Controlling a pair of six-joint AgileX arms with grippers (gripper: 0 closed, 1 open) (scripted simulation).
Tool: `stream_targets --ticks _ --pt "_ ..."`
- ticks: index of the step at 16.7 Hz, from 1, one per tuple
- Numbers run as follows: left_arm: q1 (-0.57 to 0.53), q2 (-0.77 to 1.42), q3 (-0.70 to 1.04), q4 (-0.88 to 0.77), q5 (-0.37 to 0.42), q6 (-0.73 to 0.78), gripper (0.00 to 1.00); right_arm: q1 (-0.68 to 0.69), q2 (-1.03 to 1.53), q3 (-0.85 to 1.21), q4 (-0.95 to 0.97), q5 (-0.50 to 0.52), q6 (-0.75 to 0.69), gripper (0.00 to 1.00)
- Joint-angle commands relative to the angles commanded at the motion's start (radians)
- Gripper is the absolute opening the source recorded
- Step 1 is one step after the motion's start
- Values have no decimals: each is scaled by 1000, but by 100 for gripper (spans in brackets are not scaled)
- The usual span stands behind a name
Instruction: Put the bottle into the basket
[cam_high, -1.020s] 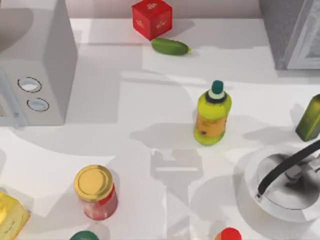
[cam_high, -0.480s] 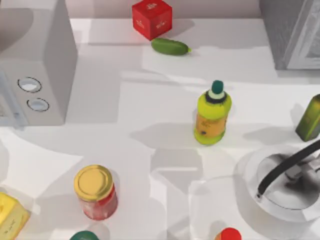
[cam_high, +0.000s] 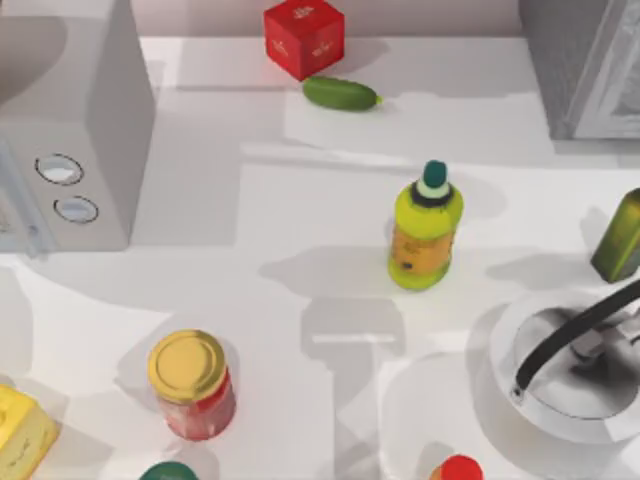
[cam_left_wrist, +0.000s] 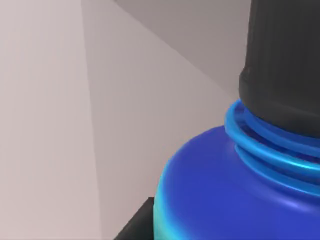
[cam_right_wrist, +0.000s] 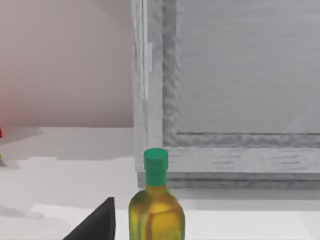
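Just beside a dark finger (cam_left_wrist: 135, 225), the bottle (cam_left_wrist: 225, 195) looms.

Table (cam_high: 250, 230) with a microwave (cam_high: 70, 130) at left; red box (cam_high: 303, 37) and cucumber (cam_high: 341, 93) at the far edge; yellow-green bottle (cam_high: 425, 228) upright at centre; olive bottle (cam_high: 620, 236) at right; yellow-lidded jar (cam_high: 192, 384) near front left; yellow block (cam_high: 22, 432) at the left corner.
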Motion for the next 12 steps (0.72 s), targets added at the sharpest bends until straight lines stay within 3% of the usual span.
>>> stream_targets --ticks 5,12 --pt "-4 -4 -11 17 -2 -9 0 0 0 0 0 0 0 100" --pt "-4 -4 -11 17 -2 -9 53 0 0 0 0 0 0 100"
